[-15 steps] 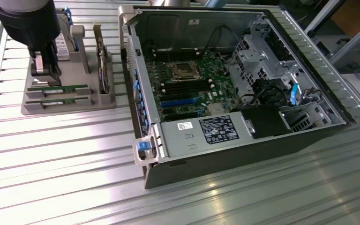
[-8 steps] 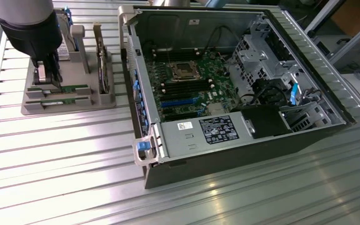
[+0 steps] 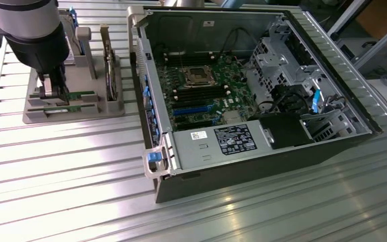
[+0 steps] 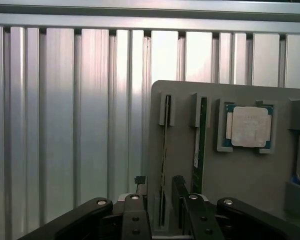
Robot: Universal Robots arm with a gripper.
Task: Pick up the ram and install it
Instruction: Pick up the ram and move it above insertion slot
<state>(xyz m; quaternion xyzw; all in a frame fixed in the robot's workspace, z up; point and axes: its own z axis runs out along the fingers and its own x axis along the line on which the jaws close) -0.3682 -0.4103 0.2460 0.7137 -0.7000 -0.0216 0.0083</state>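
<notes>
A ribbed aluminium table point(image 3: 59, 166) runs under everything, bright with glare; on it, toward the exterior view's left, sits a grey holder point(image 3: 46, 117), and beside it the open computer case point(image 3: 247, 174). My gripper point(image 4: 159, 186) hangs low over the holder with its jaws apart; the ram point(image 4: 165, 145) stands on edge in its slot and passes between my fingers point(image 4: 180, 187), with a gap on either side, so I judge that nothing is clamped yet. The second ram stick point(image 4: 200, 135) stands in the neighbouring slot, just beside the first; the square silver processor chip point(image 4: 249, 126) lies in its own pocket beyond that.

The risks, as I judge them: the two sticks are close, so a finger set off-centre could press on the neighbour or catch on the slot's grey posts; a grip taken askew could tilt the thin board and bind it in the slot; a weak pinch on so thin a board could let it slip.

In the case, the motherboard point(image 3: 207, 85) lies deep between the walls, with the power supply point(image 3: 220, 143) on one side and black cables point(image 3: 281, 101) on another; those crowd any approach to it. A tall flat part point(image 3: 108, 70) stands in the holder between me and the case.
</notes>
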